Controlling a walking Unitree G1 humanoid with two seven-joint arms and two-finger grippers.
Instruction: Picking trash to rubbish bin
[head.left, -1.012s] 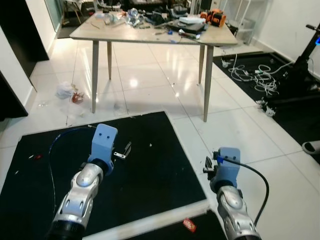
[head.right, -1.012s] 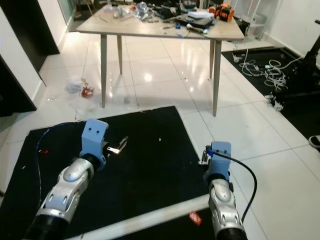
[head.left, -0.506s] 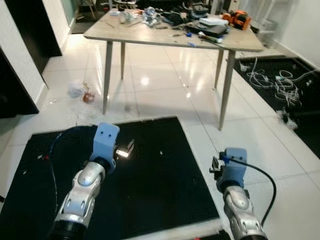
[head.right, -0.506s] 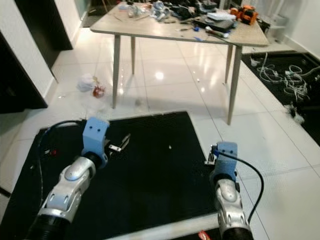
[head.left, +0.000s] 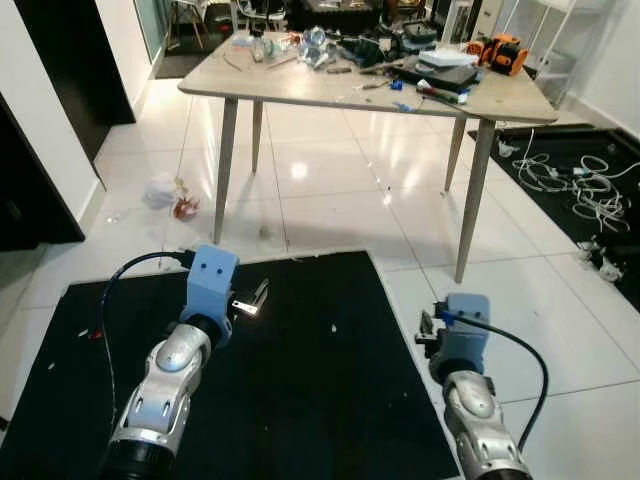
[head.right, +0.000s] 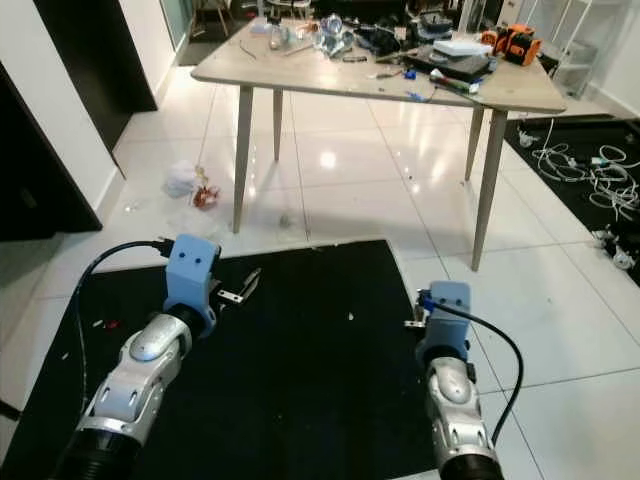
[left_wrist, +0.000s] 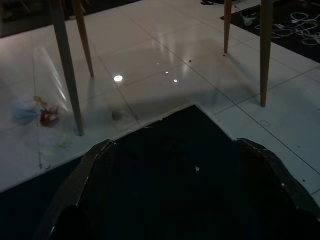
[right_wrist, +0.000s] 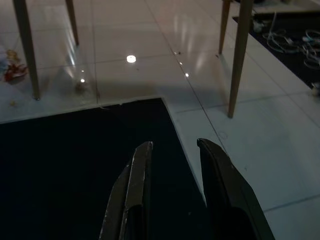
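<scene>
From the head camera I see a wooden table (head.left: 300, 88) standing on glossy white tiles, and I place everything by it. No writing or brand can be read anywhere; the clutter on the tabletop is too small to read. Among it sit an orange tool (head.left: 503, 50) at the far right corner and a dark flat box (head.left: 440, 72) beside it. The trash (head.left: 168, 192) lies on the tiles just outside the table's near left leg: a crumpled white wad with a small red scrap touching it. A black mat (head.left: 300, 380) starts just in front of the table's near legs, flecked with white crumbs. White cables (head.left: 585, 190) are tangled on a second dark mat to the right of the table. My left gripper (head.left: 252, 300) hovers over the black mat on the table's near side, fingers spread wide. My right gripper (head.left: 424, 335) hangs over the mat's right edge, short of the table's near right leg.

Left wrist view: dim. The two black fingers (left_wrist: 85, 175) stand far apart over the mat, holding nothing. The trash (left_wrist: 35, 111) shows beyond the table leg, whitish with a red spot.

Right wrist view: fingers (right_wrist: 137, 185) are close together with a narrow gap, holding nothing. The mat corner lies below, and the trash (right_wrist: 14, 70) sits past the left table leg.
</scene>
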